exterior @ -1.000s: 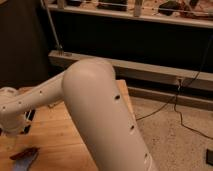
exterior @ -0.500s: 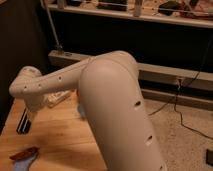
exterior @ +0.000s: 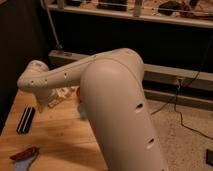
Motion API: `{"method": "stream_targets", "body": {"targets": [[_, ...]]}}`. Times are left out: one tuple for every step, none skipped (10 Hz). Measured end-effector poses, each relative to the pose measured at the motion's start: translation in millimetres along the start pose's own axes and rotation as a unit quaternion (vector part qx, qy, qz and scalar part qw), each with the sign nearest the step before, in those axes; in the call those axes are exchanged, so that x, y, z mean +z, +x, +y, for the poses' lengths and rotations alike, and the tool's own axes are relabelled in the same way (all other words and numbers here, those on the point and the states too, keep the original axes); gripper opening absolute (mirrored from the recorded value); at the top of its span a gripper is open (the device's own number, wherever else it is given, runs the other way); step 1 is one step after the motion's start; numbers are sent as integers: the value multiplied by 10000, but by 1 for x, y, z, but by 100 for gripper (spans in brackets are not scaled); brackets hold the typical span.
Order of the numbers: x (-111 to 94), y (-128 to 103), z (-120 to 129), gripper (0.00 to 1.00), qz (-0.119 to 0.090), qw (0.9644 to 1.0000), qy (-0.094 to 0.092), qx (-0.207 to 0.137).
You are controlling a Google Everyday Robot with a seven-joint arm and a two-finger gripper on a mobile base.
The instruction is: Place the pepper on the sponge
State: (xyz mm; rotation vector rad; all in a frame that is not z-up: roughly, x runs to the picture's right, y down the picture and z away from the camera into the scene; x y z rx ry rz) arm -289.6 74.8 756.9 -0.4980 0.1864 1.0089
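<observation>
My white arm [exterior: 115,100] fills the middle of the camera view, reaching left over a wooden table [exterior: 55,140]. The gripper [exterior: 46,102] hangs below the wrist at the table's left back part, mostly hidden by the arm's own links. A small orange patch [exterior: 78,93], possibly the pepper, peeks out just behind the forearm. Below it a pale bluish piece [exterior: 82,111], possibly the sponge, lies against the arm's edge. Most of both is covered by the arm.
A black oblong object [exterior: 25,120] lies at the table's left edge. A red and blue item [exterior: 22,155] sits at the front left corner. A crumpled pale wrapper [exterior: 62,93] lies beside the gripper. Dark shelving [exterior: 130,30] and floor cables [exterior: 185,120] stand behind.
The arm has swung further out and to the right over the table. The wrist has risen and moved away from the left edge, uncovering the black oblong object.
</observation>
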Motion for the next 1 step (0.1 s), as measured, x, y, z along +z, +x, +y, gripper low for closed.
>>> {"method": "stream_targets", "body": {"targets": [[0, 0, -1, 80, 0, 10000, 4, 4]]}}
